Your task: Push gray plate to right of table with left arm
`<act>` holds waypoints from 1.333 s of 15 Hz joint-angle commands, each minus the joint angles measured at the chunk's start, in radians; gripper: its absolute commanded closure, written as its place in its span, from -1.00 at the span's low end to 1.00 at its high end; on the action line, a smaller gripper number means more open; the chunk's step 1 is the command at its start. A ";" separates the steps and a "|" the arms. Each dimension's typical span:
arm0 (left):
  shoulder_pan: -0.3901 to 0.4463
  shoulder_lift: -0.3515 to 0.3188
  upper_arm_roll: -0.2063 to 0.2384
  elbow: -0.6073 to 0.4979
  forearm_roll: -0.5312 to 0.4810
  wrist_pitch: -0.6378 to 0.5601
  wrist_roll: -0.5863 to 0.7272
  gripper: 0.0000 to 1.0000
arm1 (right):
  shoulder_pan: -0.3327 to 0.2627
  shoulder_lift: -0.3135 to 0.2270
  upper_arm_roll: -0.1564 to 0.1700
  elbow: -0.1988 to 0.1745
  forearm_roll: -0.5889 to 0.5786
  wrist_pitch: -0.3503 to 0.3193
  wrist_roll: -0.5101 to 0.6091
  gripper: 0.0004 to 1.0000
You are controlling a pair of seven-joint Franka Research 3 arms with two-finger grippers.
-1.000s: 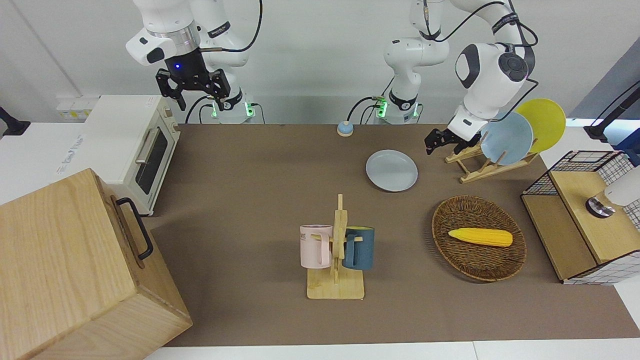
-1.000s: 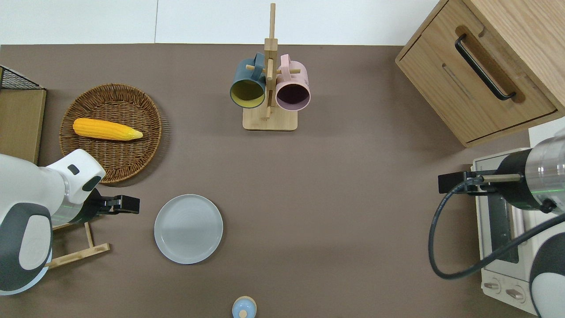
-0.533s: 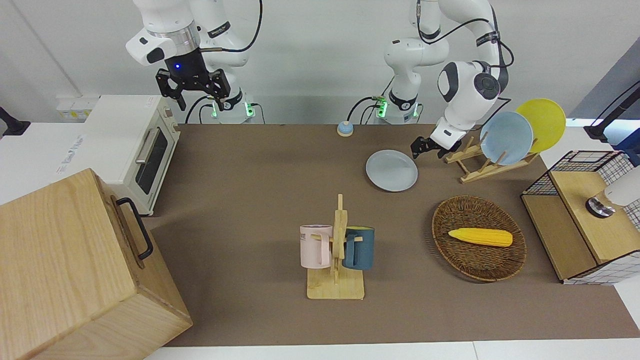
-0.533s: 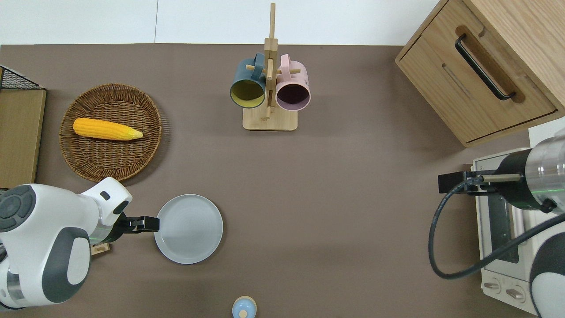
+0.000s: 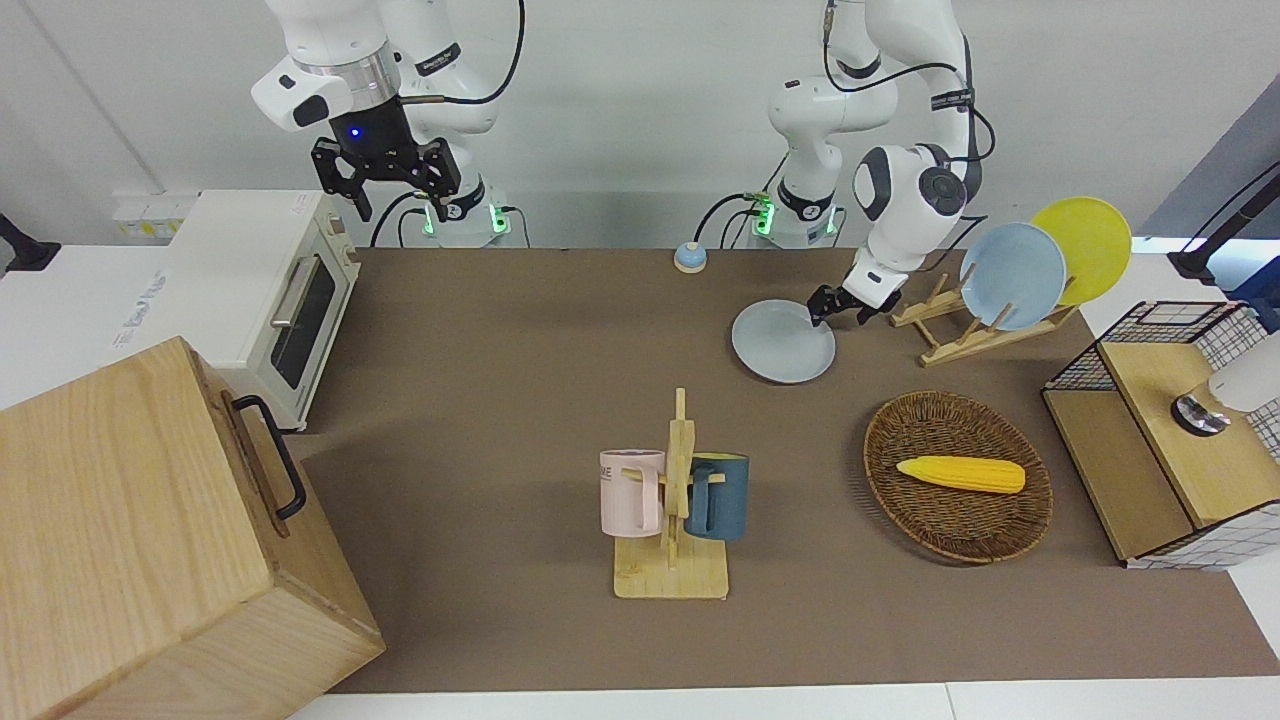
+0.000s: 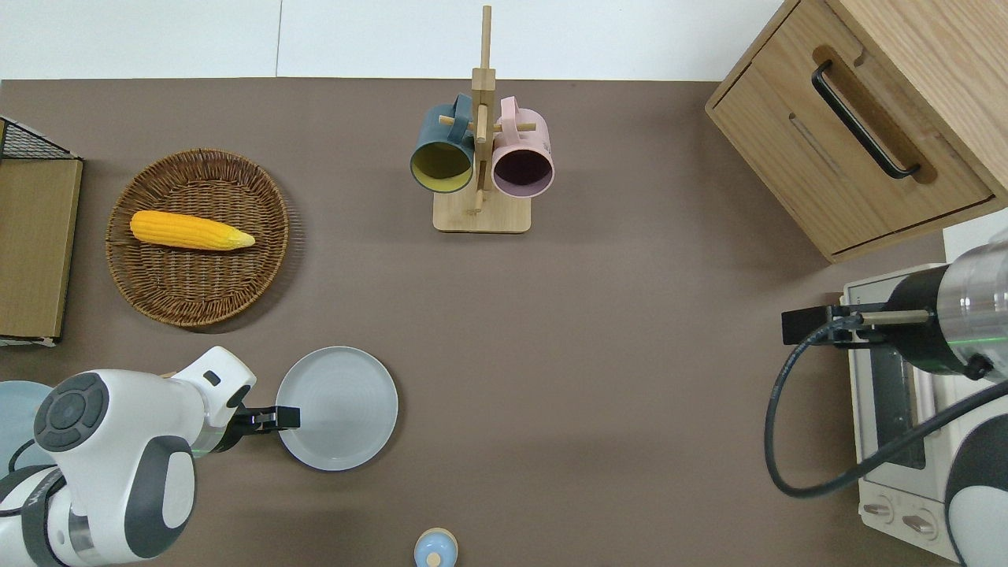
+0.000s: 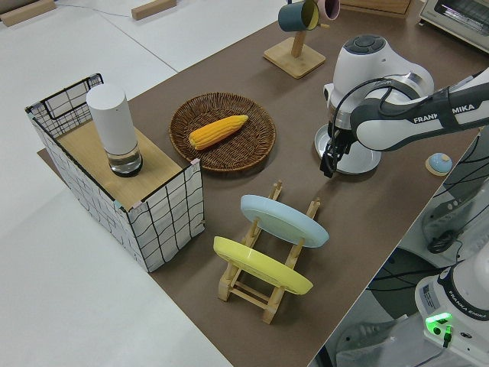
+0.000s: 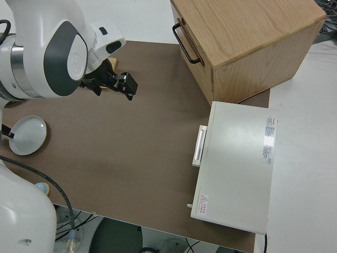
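Observation:
The gray plate (image 5: 783,341) (image 6: 337,408) lies flat on the brown table (image 5: 500,350), nearer to the robots than the wicker basket. My left gripper (image 5: 822,312) (image 6: 287,416) (image 7: 328,164) is open and low, pointing down. Its tip is at the plate's rim on the side toward the left arm's end of the table. In the left side view the arm hides part of the plate (image 7: 363,160). The plate also shows in the right side view (image 8: 27,135). My right arm is parked, its gripper (image 5: 385,190) open and empty.
A wooden rack with a sky-blue plate (image 5: 1012,275) and a yellow plate (image 5: 1085,248) stands beside the left arm. A basket with corn (image 5: 958,475), a mug rack (image 5: 672,500), a toaster oven (image 5: 270,290), a wooden cabinet (image 5: 150,540) and a small blue knob (image 5: 690,258) are on the table.
My left gripper has moved from beside the plate rack down and across to the gray plate's rim. The plate has not shifted. The right arm has not moved.

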 commanded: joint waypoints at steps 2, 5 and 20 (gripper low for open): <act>0.022 -0.019 -0.056 -0.030 -0.017 0.040 -0.021 -0.41 | -0.024 -0.027 0.014 -0.027 0.021 0.000 0.010 -0.99; 0.023 -0.010 -0.067 -0.035 -0.017 0.056 -0.059 -0.30 | -0.024 -0.027 0.014 -0.027 0.021 0.000 0.010 -0.99; 0.028 0.032 -0.069 -0.036 -0.011 0.102 -0.109 0.88 | -0.024 -0.027 0.014 -0.027 0.021 0.000 0.010 -0.99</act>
